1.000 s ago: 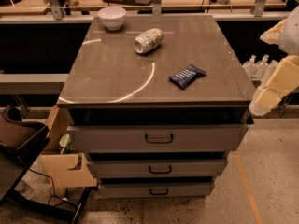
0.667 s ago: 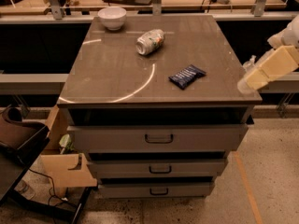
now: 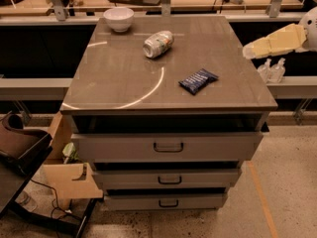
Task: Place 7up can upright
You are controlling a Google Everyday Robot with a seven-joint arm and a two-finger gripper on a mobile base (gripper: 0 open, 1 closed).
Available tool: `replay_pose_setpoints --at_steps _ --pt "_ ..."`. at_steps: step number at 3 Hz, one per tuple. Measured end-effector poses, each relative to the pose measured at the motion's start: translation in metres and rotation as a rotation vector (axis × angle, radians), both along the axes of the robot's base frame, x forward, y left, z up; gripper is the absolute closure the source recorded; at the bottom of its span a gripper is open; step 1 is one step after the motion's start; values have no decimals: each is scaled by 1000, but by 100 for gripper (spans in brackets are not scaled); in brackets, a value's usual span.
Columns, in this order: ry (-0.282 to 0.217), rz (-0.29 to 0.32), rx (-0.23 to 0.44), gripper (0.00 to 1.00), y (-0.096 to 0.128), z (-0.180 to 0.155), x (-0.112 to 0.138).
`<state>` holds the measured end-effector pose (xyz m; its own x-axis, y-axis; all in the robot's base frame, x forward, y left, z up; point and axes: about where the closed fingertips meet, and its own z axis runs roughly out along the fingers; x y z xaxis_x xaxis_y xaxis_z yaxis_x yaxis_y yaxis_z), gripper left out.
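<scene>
Toward the back of the grey cabinet top [image 3: 124, 83], a little left of its middle, the 7up can [image 3: 158, 43] lies on its side, not upright. Its long axis runs on a diagonal, with one end toward the front left and the other toward the back right; which end carries the pull tab I cannot tell. The can is silvery-white with faint coloured markings and rests directly on the surface, touching nothing else. Behind it and to the left, near the back-left corner, stands a white bowl [image 3: 119, 19], well apart from the can. Closer to the front and to the right lies a dark blue snack packet [image 3: 198, 80], flat on the top and also clear of the can. At the right edge of the view, the cream-coloured gripper [image 3: 250, 49] hangs in the air off the right side of the cabinet, pointing left toward the top and holding nothing; whether it is spread or closed cannot be told. It is well apart from the can, with the packet lying roughly between them. Below the gripper, two small clear bottles [image 3: 271, 71] stand on a ledge behind the cabinet. Under the top are three drawers [image 3: 168, 147], the uppermost pulled slightly out.
</scene>
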<state>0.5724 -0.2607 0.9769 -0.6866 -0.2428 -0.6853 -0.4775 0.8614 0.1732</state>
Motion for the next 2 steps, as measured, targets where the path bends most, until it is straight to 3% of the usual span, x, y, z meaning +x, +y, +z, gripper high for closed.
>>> replay_pose_setpoints --at_steps 1,2 --pt "40 -64 49 0 1 0 0" --pt "40 -66 46 0 2 0 1"
